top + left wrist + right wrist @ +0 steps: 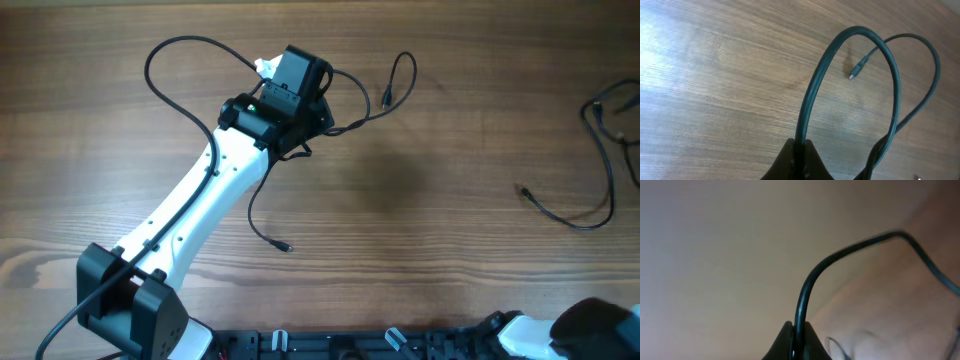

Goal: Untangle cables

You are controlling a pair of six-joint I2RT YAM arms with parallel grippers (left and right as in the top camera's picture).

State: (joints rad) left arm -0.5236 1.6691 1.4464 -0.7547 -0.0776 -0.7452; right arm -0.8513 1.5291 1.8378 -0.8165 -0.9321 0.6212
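**Two robot hands, each pinched shut on a thin black cable over a wood desk**

Overhead cam: a wood-grain desk (450, 250) w/ two thin black cables well apart.

The first cable (180, 42) sprawls left of centre, toward the far edge. It passes under the head of the left arm (200, 190). One end trails toward the near edge and finishes in a small plug (288, 247). The other end curls up on the right and finishes in a second plug (387, 100). The white-and-black left arm reaches in from the near-left corner.

Left wrist cam: the left hand (801, 150) is fully closed, fingertips clamped on the first cable. The cable arches out from the tips and bends back down on the right. A plug end lies on the wood beyond the arch.

The second cable (603, 160) lies by the right edge in a loose curve, part of it out of shot. Its plug end (522, 189) points toward the desk's middle.

Only a bit of the right arm (590, 325) shows, at the near-right corner.

Right wrist cam: the right hand (796, 332) is closed tight on a thin black cord (840, 255). The cord rises from the fingertips and bends off right. The bg is blurred. Can't tell whether this cord is the second cable.
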